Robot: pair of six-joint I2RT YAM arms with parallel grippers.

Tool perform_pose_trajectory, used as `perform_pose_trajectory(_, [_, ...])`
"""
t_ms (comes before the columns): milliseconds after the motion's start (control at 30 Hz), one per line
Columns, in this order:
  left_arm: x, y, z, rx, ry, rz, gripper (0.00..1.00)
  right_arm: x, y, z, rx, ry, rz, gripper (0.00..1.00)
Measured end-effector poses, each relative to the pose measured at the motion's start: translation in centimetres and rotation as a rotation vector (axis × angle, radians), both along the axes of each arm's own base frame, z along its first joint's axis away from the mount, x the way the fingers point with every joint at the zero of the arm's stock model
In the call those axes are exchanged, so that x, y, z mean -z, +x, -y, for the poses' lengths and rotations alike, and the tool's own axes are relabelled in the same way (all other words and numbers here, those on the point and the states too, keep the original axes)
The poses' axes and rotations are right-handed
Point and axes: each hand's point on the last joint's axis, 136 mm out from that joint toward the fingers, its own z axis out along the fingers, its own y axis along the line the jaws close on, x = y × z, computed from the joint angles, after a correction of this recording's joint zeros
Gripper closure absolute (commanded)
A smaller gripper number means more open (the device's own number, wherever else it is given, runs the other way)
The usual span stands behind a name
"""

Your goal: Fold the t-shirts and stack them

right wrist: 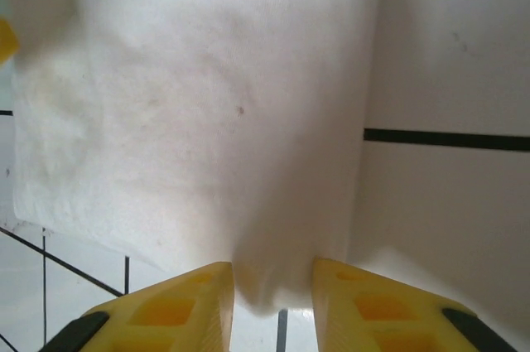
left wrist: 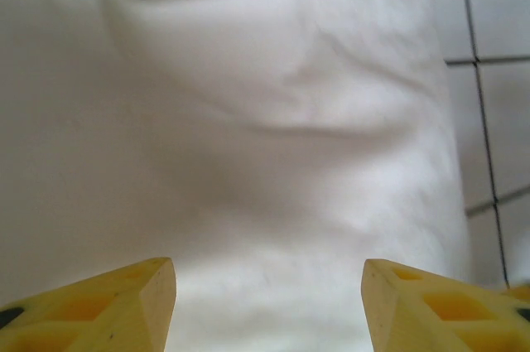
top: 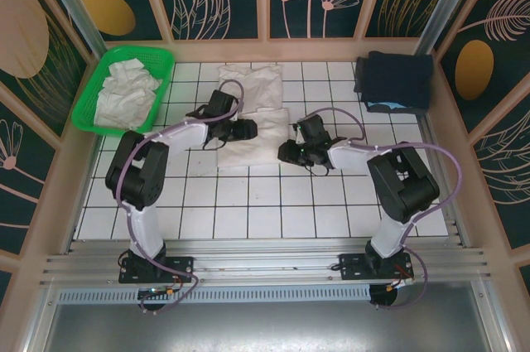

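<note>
Currently catalogued: one white t-shirt (top: pixel 263 91), part-folded, on the table (top: pixel 248 203) just right of the green basket (top: pixel 137 49); further t-shirts (top: pixel 124 91) are heaped inside that basket.
We judge it light, limp and crease-prone, not fragile, and best taken at an edge, both sides together. The right gripper (right wrist: pixel 273 273) is part open over a corner of it, not yet gripping. The left gripper (left wrist: pixel 269 273) hangs with jaws apart over the cloth, holding nothing. Our wrist views give the jaws; the top view gives the outline.
</note>
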Motion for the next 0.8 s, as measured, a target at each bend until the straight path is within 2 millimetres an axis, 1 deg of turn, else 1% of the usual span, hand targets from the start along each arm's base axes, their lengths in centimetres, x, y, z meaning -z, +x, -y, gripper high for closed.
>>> perform_pose_trajectory(67, [0.7, -1.5, -0.3, 0.005, -0.001, -0.019, 0.40, 0.8, 0.2, -0.1, 0.001, -0.010, -0.015, 0.72])
perform_pose_trajectory(133, [1.9, -2.5, -0.9, -0.001, 0.009, -0.049, 0.40, 1.3, 0.0, 0.0, 0.001, -0.017, -0.026, 0.71])
perform_pose_trajectory(233, [3.7, -3.9, -1.6, -0.008, 0.025, -0.090, 0.41, 1.3, 0.1, 0.1, 0.000, -0.019, -0.026, 0.67])
perform_pose_trajectory(367, [3.8, -3.7, -1.7, -0.011, 0.023, -0.078, 0.44, 1.4, -0.1, 0.4, 0.002, -0.022, -0.026, 0.66])
perform_pose_trajectory(567, [3.9, -3.7, -1.7, -0.013, 0.027, -0.078, 0.45, 0.8, -0.6, 1.9, 0.026, -0.019, -0.022, 0.68])
perform_pose_trajectory(633, [3.9, -3.7, -1.7, -0.013, 0.027, -0.077, 0.45, 0.8, -0.6, 2.0, 0.030, -0.019, -0.023, 0.69])
perform_pose_trajectory(733, [4.0, -3.6, -1.8, -0.016, 0.030, -0.076, 0.45, 0.9, -0.6, 1.9, 0.025, -0.014, -0.027, 0.73])
perform_pose_trajectory(800, [4.0, -3.6, -1.8, -0.017, 0.032, -0.076, 0.45, 1.0, -0.6, 1.9, 0.023, -0.011, -0.029, 0.73])
